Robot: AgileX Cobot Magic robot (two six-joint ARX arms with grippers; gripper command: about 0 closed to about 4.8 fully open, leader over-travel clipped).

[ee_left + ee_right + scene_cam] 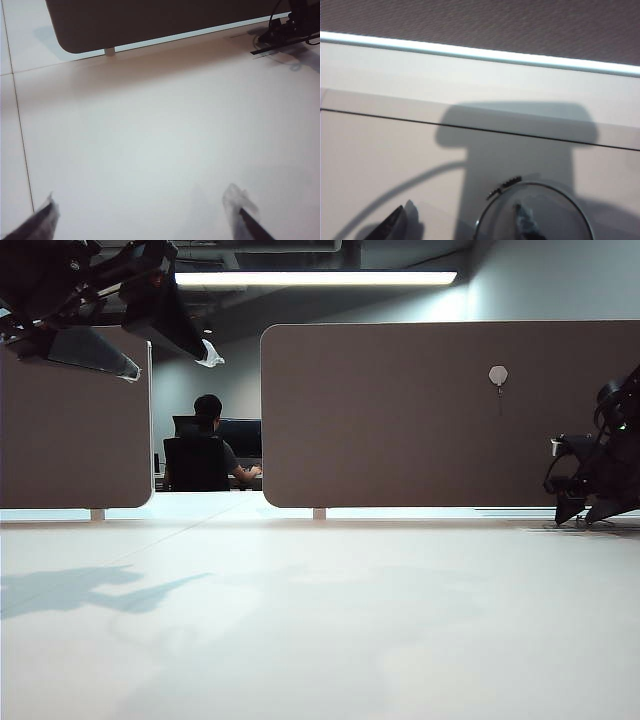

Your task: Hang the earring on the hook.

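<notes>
step: pick-up. The earring lies flat on the surface right under the right hand; it is not yet hung, and I judge it not yet lifted.
earring: a thin hoop, only its upper arc in the right wrist view, with a small dark beaded piece at one end. One fingertip sits inside the ring, the other finger outside it.
right hand: low at the right edge of the exterior view, close to the panel. Jaws part-open; whether they pinch the wire I cannot tell.
left hand: raised at the upper left, jaws spread wide with nothing between them, well apart from the work.
hook: a pale plate high on the panel with a thin prong beneath, above the right hand.
next move: close on the wire, raise it level with the prong, and thread the hoop over; the wire is slender and may slip.
surface: pale, matt, bare apart from arm shadows and a seam line.
room: dim office, a ceiling strip light, a seated person at a monitor beyond the gap between panels.
</notes>
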